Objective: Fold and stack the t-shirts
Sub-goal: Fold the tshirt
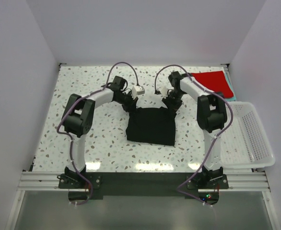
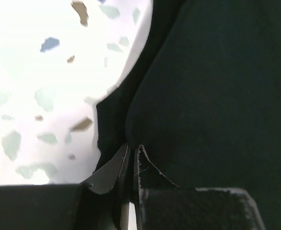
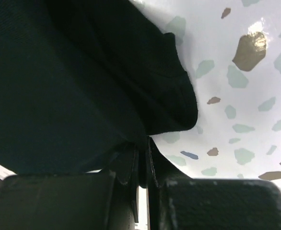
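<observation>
From above I lose the tips of the left gripper and right gripper against the black shirt. The teal shirt is only a sliver beside the red shirt. Both wrist views cut the black shirt off.

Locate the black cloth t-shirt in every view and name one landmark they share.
Top external: the black cloth t-shirt lies mid-picture.
Left wrist: it fills the right side, pinched by the left gripper at bottom centre.
Right wrist: it fills the upper left, pinched by the right gripper at bottom centre.
Shared landmark: the white speckled tabletop.
</observation>
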Robot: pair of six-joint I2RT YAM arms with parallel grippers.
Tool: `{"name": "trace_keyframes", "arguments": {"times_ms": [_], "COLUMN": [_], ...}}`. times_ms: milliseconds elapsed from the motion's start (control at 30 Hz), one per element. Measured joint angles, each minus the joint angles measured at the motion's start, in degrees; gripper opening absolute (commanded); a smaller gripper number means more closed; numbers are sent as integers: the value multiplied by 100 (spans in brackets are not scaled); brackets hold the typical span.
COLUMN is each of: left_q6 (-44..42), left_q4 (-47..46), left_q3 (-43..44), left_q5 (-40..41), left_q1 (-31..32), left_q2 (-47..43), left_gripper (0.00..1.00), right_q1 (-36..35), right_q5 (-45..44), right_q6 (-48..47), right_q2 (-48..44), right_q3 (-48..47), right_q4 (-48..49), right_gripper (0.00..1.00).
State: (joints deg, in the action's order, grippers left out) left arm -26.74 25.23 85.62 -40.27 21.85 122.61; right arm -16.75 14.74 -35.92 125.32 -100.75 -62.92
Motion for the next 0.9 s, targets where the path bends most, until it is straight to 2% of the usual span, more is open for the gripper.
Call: {"name": "trace_keyframes", "arguments": {"times_ms": [167, 433, 633, 800, 833, 900], "left_q6": [-144, -282, -254, -129, -83, -9], "left_q4": [85, 83, 52, -33, -46, -63], "left_q3": [-588, -879, -887, -592, -542, -448], "left_q5": [35, 44, 120, 216, 245, 302], "left_q1": [-85, -166, -588, -831, -835, -833], "left_q2": [-656, -1801, -1661, -807, -625, -332], "left_gripper": [0, 0, 0, 0, 0, 0], "right_q1": [-15, -76, -245, -332, -334, -326], "right_q5": [175, 474, 575, 577, 557, 474], "right_q6": [46, 11, -46, -20, 9, 90], "right_q2": [-52, -372, -446, -42, 83, 306], "right_q3": [0, -450, -824, -1080, -1099, -1104], "right_q4": [42, -308, -367, -214, -122, 50], "right_gripper": [0, 0, 0, 14, 22, 30]}}
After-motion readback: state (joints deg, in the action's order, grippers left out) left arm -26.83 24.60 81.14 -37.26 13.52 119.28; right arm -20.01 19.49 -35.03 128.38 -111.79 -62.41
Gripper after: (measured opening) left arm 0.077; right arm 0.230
